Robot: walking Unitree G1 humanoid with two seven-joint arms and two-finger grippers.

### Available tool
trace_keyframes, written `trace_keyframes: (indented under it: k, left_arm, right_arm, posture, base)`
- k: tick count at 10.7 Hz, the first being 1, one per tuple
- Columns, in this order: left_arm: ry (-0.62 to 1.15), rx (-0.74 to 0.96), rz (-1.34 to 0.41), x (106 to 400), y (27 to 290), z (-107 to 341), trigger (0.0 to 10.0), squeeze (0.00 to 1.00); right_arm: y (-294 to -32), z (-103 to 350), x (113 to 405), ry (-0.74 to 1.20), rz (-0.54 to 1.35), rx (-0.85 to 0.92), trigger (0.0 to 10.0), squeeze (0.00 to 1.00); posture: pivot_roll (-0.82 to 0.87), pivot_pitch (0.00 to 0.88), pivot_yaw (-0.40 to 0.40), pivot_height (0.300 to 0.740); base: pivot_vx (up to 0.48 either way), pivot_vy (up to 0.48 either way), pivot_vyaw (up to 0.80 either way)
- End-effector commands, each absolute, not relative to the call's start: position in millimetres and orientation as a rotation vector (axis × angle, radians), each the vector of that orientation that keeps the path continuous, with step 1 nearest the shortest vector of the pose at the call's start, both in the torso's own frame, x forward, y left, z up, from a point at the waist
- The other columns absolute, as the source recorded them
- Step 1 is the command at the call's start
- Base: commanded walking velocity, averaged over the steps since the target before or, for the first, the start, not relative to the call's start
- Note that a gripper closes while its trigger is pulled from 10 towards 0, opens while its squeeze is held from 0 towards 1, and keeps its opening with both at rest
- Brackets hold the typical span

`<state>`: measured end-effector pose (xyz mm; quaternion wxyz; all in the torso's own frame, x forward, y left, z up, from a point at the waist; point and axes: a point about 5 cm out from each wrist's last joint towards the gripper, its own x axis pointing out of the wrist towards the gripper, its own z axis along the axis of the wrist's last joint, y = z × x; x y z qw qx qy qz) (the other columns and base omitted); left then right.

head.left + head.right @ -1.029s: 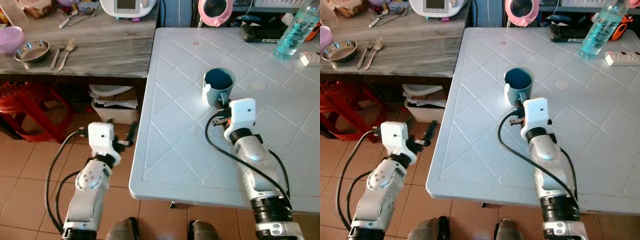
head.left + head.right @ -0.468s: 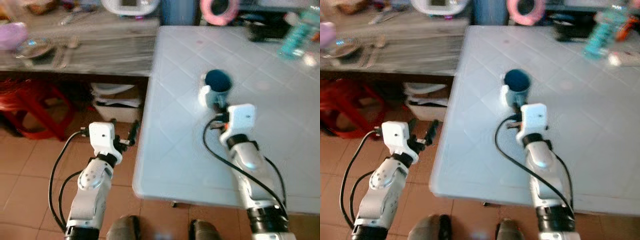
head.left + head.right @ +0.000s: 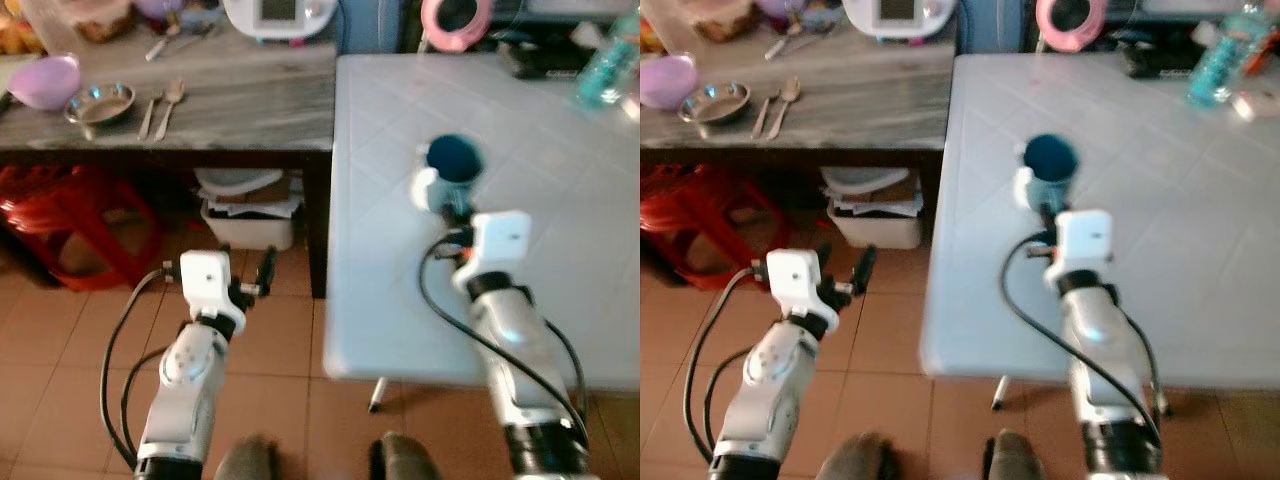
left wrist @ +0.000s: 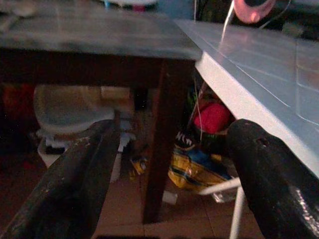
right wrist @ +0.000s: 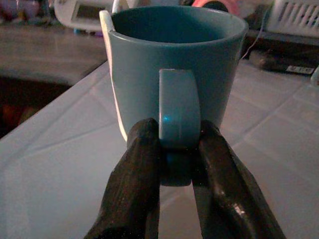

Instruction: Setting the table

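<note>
A blue mug is held upright above the white table. My right gripper is shut on the mug's handle, one black finger on each side. The mug sits just ahead of the right wrist. On the grey wooden counter at the back left lie a steel bowl, a fork, a spoon and a purple bowl. My left gripper hangs open over the floor beside the table's left edge, with nothing between its fingers.
A red stool and a white bin with papers stand under the counter. A water bottle, a dark device and a pink round object sit at the table's far side. A white appliance is on the counter.
The whole picture has shifted right, so the camera has moved. My right gripper stays on the mug's handle, and the left arm keeps hanging beside the table.
</note>
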<state>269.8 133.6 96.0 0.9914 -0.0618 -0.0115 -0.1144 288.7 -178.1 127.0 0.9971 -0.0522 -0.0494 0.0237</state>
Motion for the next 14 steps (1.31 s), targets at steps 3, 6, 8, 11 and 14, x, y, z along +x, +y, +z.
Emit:
trace_keyframes:
  k: [3, 6, 8, 11, 14]
  left_arm:
    - [-0.019, -0.101, -0.212, 273.1, 140.0, 94.4, 10.0, 0.00]
    - [-0.028, -0.053, -0.192, 278.6, 143.6, 96.1, 10.0, 0.00]
    - [-0.025, -0.062, -0.193, 280.5, 144.0, 96.1, 10.0, 0.00]
    - [-0.030, -0.047, -0.186, 283.5, 145.8, 97.6, 10.0, 0.00]
    - [-0.038, -0.063, -0.178, 286.6, 142.8, 99.4, 10.0, 0.00]
  right_arm:
    - [-165.0, 145.0, 290.8, -0.182, 0.098, -0.106, 10.0, 0.00]
    - [-171.9, 147.0, 291.8, -0.185, 0.085, -0.119, 10.0, 0.00]
    - [-165.5, 148.5, 291.0, -0.199, 0.111, -0.136, 10.0, 0.00]
    - [-165.0, 146.5, 290.1, -0.197, 0.101, -0.142, 10.0, 0.00]
    - [-164.2, 146.8, 290.2, -0.201, 0.103, -0.146, 10.0, 0.00]
  posture:
    - [-0.09, 0.128, 0.036, 0.740]
    - [-0.10, 0.129, 0.033, 0.740]
    - [-0.09, 0.127, 0.039, 0.740]
    - [-0.09, 0.126, 0.047, 0.740]
    - [-0.09, 0.123, 0.046, 0.740]
  base:
    - [0.000, 0.449, 0.00]
    - [0.190, 0.400, 0.00]
    - [0.388, 0.159, 0.00]
    - [0.434, 0.000, 0.00]
    - [0.455, 0.000, 0.00]
